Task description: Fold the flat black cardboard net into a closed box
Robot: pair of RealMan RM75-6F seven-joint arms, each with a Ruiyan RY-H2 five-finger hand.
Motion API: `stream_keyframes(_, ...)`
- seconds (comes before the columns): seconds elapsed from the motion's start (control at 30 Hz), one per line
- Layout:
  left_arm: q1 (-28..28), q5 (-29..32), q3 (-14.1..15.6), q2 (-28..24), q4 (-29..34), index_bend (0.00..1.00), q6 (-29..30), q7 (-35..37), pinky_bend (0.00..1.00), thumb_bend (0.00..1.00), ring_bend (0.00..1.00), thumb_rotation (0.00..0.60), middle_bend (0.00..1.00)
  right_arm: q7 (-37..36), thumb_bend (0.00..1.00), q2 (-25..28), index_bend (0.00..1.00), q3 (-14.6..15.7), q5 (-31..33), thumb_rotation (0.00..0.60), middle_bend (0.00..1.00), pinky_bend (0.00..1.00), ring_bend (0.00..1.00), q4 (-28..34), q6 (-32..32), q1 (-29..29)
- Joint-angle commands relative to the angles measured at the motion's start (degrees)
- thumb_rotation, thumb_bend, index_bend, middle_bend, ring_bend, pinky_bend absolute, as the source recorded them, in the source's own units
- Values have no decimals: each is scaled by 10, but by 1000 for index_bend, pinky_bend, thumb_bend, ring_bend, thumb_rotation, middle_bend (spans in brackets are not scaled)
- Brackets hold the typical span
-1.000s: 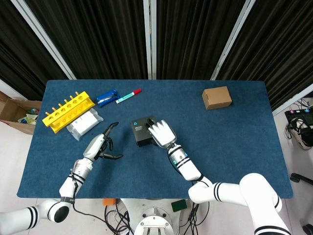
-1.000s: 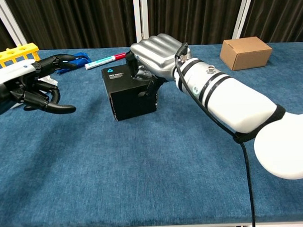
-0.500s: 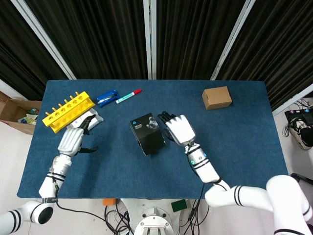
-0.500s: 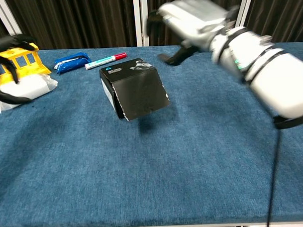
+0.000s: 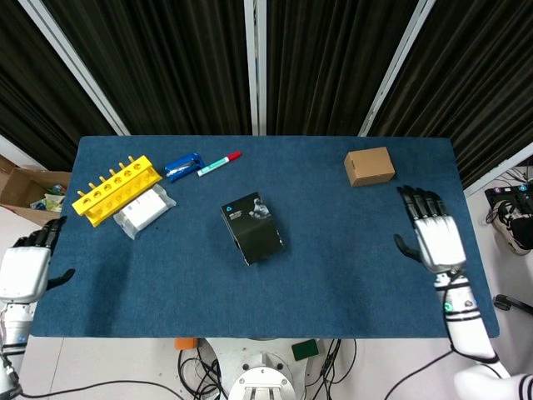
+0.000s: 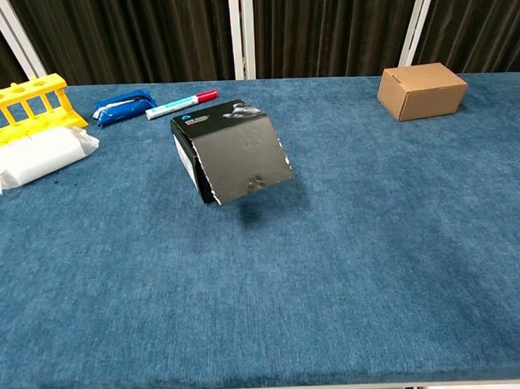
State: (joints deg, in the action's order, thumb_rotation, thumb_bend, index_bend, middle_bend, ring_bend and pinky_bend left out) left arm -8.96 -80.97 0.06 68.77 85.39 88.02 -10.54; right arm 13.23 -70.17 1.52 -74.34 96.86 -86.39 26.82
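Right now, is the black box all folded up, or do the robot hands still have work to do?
It looks nearly done. The black box stands folded in the middle of the blue table, though its front flap juts out at a slant, so it may need one last press. Nothing is in hand: the left hand and the right hand sit open at the table's edges, apart from the box.

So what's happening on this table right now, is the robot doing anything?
Nothing is being handled at this moment. The black box stands folded up in the middle of the blue table, with one flap sloping out toward the front. The left hand and the right hand are out at opposite edges of the table, fingers apart and holding nothing. A brown cardboard box sits off to the far right.
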Motion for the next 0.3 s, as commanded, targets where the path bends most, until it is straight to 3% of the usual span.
stream_keyframes(0.03, 32, -17, 21, -17, 32, 109, 31, -5, 412, 0, 283, 568, 182, -79, 292, 35, 0, 35, -29, 600, 81, 96, 34, -13, -36, -67)
stream_keyframes(0.3, 72, -58, 47, -19, 76, 109, 64, -19, 401, 0, 276, 567, 182, -138, 291, 27, 0, 45, -56, 600, 78, 84, 34, -50, -59, -133)
